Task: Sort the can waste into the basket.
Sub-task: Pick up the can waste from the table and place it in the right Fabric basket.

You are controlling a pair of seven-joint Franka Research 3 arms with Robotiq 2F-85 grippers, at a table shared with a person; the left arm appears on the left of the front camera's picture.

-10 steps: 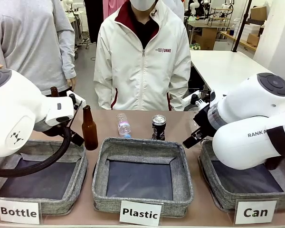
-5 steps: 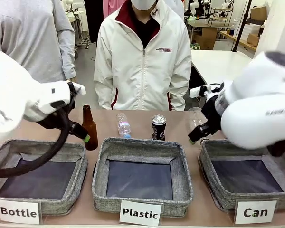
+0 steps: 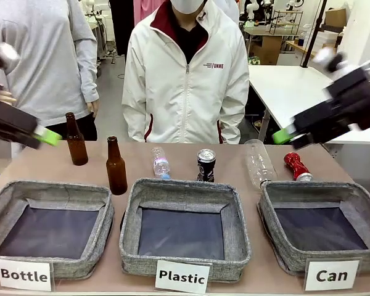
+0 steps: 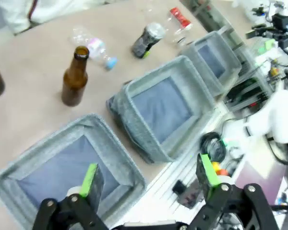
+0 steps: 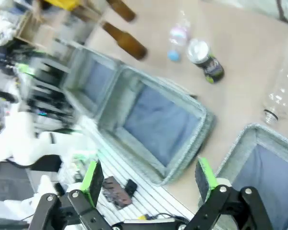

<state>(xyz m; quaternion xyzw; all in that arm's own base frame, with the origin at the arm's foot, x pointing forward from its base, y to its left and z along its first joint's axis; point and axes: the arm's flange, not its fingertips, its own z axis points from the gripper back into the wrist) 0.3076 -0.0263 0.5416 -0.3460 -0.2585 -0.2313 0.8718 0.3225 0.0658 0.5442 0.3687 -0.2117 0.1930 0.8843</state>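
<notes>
1. The Can basket [image 3: 290, 256] sits empty below the right pincer [image 5: 149, 173], which hangs released, grasping nothing.
2. The left pincer [image 4: 149, 175], also released, is well apart from both cans.
3. The black can [image 3: 206, 164] stands far left of the right pincer.
4. The red can [image 3: 294, 165] lies just beneath it. This looks like the retreat step; both pincers are rising away from the table.

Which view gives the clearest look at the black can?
The front view: the black can stands upright and sharp behind the Plastic basket. The left wrist view shows the can from above, small and blurred; the right wrist view shows the can likewise.
</notes>
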